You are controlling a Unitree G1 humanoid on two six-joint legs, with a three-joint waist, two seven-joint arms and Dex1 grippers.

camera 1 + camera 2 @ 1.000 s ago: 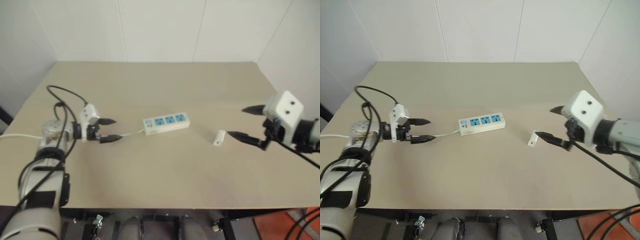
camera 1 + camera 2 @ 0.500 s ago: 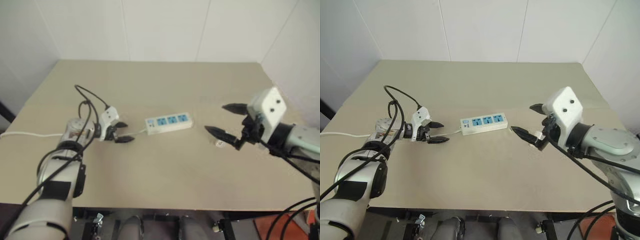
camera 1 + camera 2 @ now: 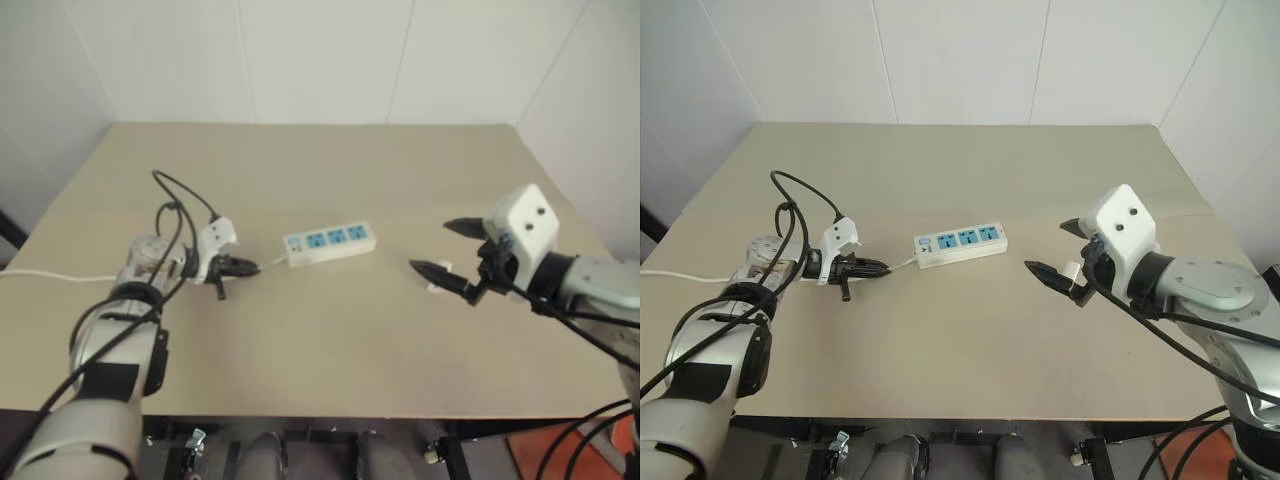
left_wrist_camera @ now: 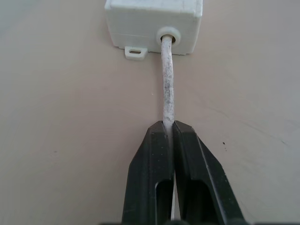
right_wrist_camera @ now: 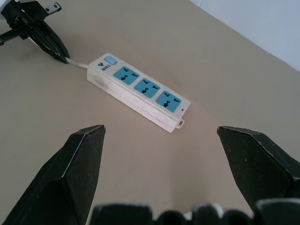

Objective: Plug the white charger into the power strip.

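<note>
Left fingers (image 4: 174,140) clamped on cord (image 4: 167,79) (beside power strip (image 3: 960,244)), right fingers (image 5: 84,159) apart

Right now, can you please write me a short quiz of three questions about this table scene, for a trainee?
1. True or false: the left pincer is shut on the white cord.
2. How many blue sockets does the power strip have?
3. The white charger lies: A) between the open right pincer fingers, B) in a socket, C) beside the left pincer.

Key: 1 true; 2 three; 3 A.
</note>
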